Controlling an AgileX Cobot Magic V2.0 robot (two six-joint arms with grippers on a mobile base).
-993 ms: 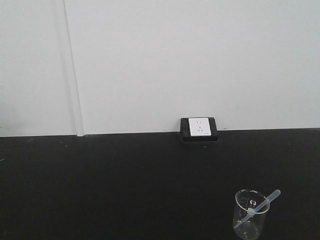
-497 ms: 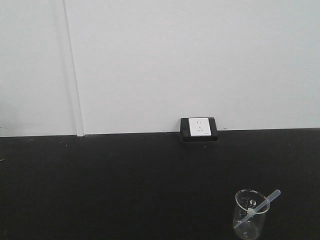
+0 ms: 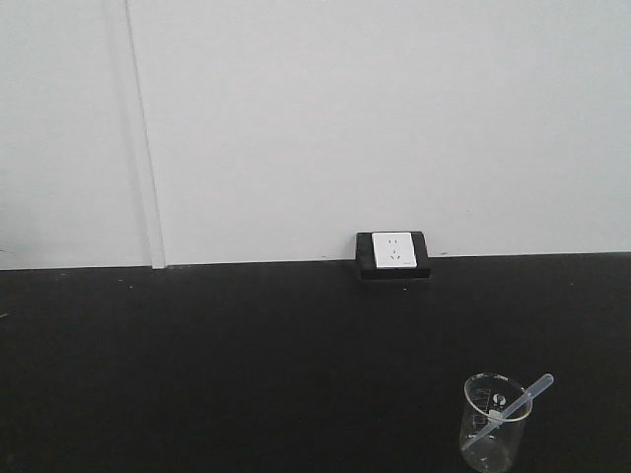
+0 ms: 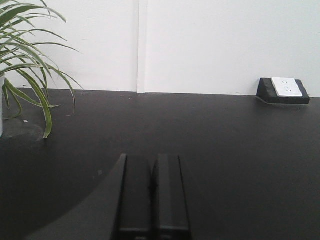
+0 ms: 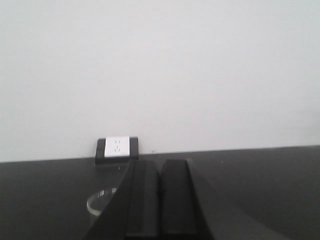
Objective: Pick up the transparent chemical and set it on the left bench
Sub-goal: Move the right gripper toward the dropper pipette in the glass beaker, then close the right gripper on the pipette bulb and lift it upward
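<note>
Both jaws closed, empty, level over countertop (image 3: pixel 246 365), transparent chemical (image 3: pixel 533 390) leaning in beaker (image 3: pixel 503 448).

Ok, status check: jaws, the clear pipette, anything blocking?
Left gripper and right gripper: jaws shut, empty. Slim clear plastic dropper pipette leaning in clear glass beaker, untouched. Nothing seen blocking it.

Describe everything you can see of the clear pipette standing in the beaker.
The pipette is a slim, translucent, plastic-looking tube, whitish against the black countertop. It stands tilted in an upright clear glass beaker at the front view's lower right: lower end down inside near the beaker's left, shaft leaning on the rim's right side, upper end poking out up and to the right. That upper end looks slightly thicker, perhaps the bulb. Only the beaker touches it.
</note>
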